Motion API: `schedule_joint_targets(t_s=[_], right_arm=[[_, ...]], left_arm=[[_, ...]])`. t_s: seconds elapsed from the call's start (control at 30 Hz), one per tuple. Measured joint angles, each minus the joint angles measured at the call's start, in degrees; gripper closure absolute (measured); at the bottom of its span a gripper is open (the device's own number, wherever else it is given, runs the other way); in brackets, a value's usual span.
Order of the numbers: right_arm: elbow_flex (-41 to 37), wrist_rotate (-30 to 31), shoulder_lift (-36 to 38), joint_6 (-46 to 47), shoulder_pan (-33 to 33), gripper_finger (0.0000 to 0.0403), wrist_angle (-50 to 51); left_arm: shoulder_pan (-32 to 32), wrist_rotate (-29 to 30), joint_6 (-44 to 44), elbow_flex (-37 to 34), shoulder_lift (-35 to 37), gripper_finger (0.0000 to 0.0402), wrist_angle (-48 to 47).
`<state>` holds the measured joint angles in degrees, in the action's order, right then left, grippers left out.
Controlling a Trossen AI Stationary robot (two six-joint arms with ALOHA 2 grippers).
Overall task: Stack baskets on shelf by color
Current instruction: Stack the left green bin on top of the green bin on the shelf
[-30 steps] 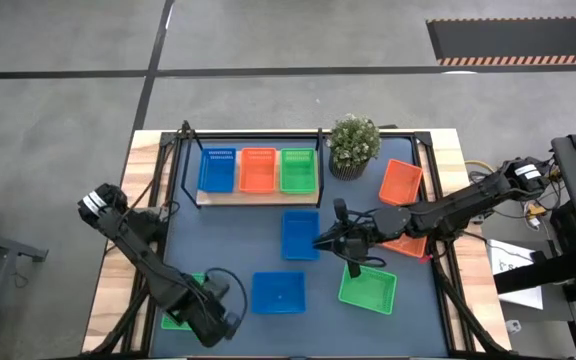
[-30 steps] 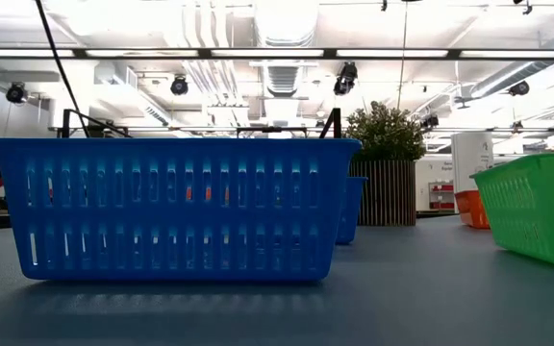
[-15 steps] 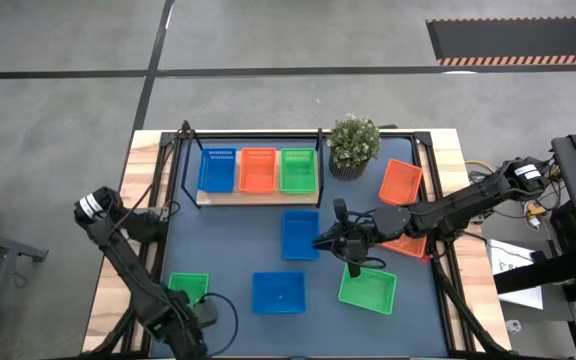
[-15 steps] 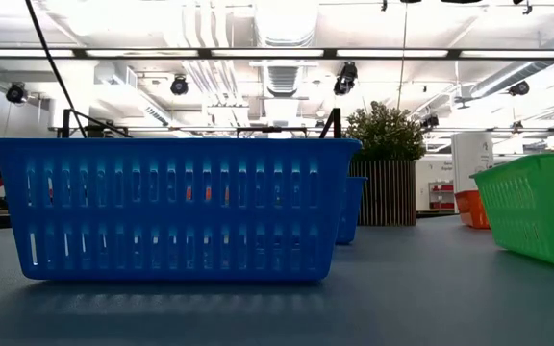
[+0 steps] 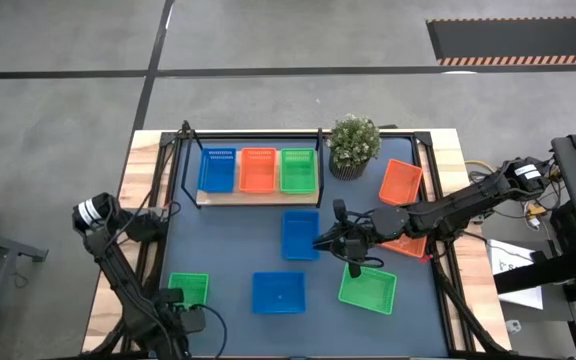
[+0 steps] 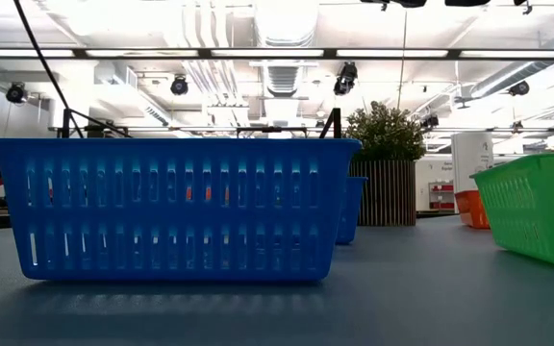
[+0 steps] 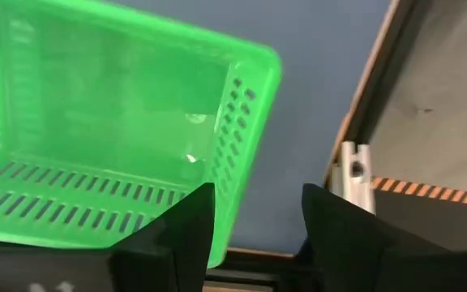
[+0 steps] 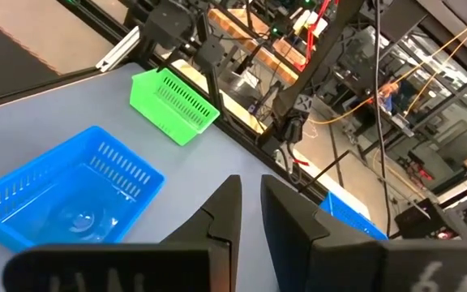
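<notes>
1. The left tool (image 7: 254, 223), clamped a second ago, is now partly open and drawn back off the green basket (image 5: 187, 290).
2. The mesh basket is left upright on the table (image 5: 228, 255), just ahead of it.
3. The right tool (image 8: 250, 212) is held narrow.

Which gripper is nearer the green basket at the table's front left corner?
Left. The left gripper hangs open right beside that green basket; the right gripper is mid-table.
</notes>
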<state>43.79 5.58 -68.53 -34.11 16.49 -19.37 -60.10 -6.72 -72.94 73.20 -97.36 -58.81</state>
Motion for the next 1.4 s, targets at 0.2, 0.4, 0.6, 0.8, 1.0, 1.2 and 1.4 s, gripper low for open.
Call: schedule_joint_targets(t_s=[0.2, 0.4, 0.6, 0.8, 1.0, 1.2, 1.4], right_arm=[[0.0, 0.02, 0.0, -0.02, 0.0, 0.036, 1.15], [0.0, 0.04, 0.07, 0.0, 0.0, 0.036, 1.59], [0.02, 0.28, 0.09, 0.0, 0.0, 0.036, 1.81], [0.02, 0.49, 0.11, -0.28, -0.01, 0.036, 1.98], [0.02, 1.28, 0.56, -2.47, 0.0, 0.036, 2.09], [0.04, 6.98, 2.08, -5.02, -0.04, 0.036, 3.45], [0.07, 7.98, 5.14, -4.75, -0.02, 0.036, 8.74]], left_arm=[[-0.41, 0.04, 1.45, -3.23, -0.02, 0.0231, 1.33], [-0.41, 0.11, 1.88, -5.97, -0.02, 0.0231, 2.82], [-0.41, 0.17, 2.83, -7.66, -0.07, 0.0249, 6.09], [-0.13, -0.63, 2.95, -7.1, -0.05, 0.0334, 5.85], [4.53, -3.0, 3.03, -1.39, -0.04, 0.0396, 2.4], [10.04, -1.78, 7.41, 8.96, 0.06, 0.04, -6.33], [14.53, 6.18, 13.38, 21.75, 0.22, 0.0401, -20.27]])
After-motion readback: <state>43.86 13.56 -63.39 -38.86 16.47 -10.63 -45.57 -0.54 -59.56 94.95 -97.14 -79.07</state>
